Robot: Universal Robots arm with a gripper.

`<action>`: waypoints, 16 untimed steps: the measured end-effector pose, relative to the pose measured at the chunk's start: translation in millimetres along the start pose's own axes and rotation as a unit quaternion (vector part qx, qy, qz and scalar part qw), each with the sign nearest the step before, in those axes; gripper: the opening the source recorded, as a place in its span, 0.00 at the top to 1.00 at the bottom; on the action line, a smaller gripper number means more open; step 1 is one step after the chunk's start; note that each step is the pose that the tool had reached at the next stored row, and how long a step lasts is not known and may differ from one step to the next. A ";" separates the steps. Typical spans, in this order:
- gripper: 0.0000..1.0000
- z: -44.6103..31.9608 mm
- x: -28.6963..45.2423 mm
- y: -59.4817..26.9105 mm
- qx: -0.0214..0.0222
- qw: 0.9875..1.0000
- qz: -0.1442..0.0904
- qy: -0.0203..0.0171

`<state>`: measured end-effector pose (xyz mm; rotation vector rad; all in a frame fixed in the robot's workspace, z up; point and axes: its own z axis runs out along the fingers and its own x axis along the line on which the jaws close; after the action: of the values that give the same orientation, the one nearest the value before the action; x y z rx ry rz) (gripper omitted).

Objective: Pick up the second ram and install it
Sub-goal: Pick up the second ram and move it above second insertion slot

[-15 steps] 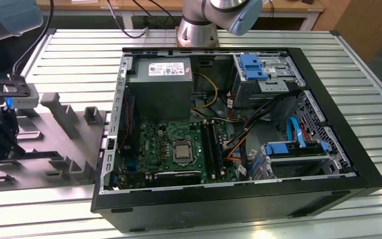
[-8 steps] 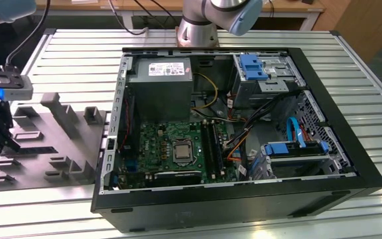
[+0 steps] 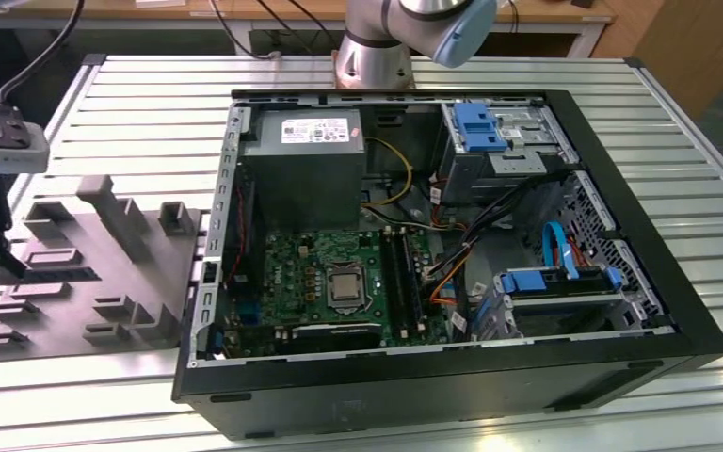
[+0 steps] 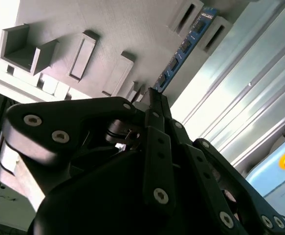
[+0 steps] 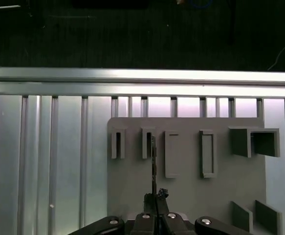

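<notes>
One memory stick (image 4: pixel 184 46) is clamped edge-on between the fingers (image 4: pixel 157 122); ahead of them its far end is free in the air above the grey tray (image 5: pixel 206 200).

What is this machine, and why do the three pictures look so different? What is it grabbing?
It is a robot arm standing at the edge of a metal table. One picture comes from a camera off to the side; it sees an open computer and a grey tray. The other two come from cameras riding on the arm's wrist, looking past its black jaws. The jaws are shut on the end of a thin memory stick, which is held above the tray's slots.
</notes>
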<state>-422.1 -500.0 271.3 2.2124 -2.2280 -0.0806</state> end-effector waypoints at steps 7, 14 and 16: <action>0.88 -19.4 -0.7 0.7 0.000 1.000 0.000 0.000; 0.88 -42.6 -1.5 1.6 0.000 1.000 0.000 0.000; 0.88 -50.2 -1.8 1.8 0.000 1.000 0.000 0.000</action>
<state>-422.1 -500.0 321.6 2.2124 -2.2279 -0.0807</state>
